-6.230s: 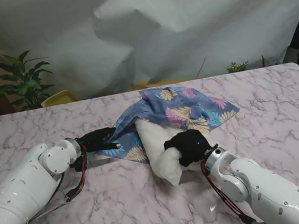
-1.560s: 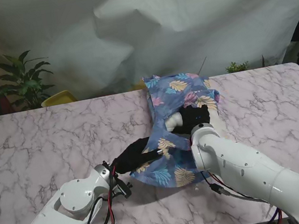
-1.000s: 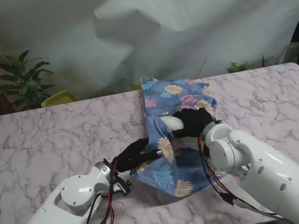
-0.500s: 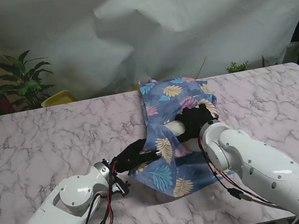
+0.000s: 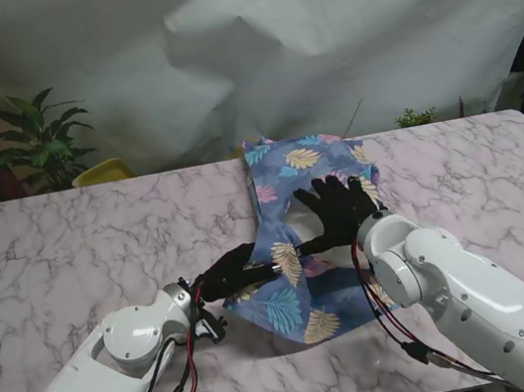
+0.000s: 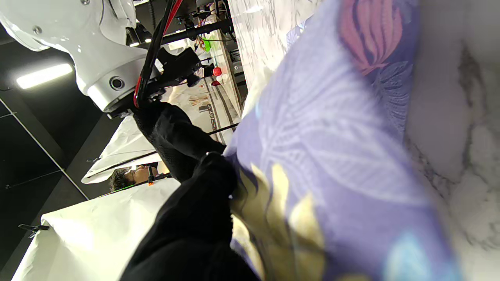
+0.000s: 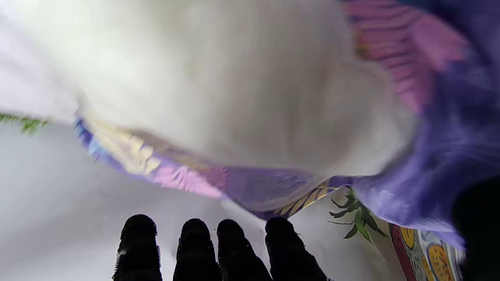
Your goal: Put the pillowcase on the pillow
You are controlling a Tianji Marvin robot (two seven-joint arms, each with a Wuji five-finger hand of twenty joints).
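Left hand [image 5: 237, 270] pinches the pillowcase [image 5: 301, 250] edge; right hand [image 5: 336, 208] is spread wide over the pillow [image 7: 242, 86], gripping nothing.

l hand [image 5: 234, 270] pinched shut, r hand [image 5: 336, 208] fingers splayed

White drape [image 5: 316, 36] behind marble table [image 5: 70, 248] — potted plant [image 5: 42, 142].

The white pillow [image 7: 242, 82] filled most of the frame, wrapped at its edges by the blue, leaf-printed pillowcase [image 7: 441, 168]. Four black-gloved fingertips [image 7: 195, 244] of the right hand [image 7: 218, 253] stood spread apart, clear of the cloth and holding nothing.
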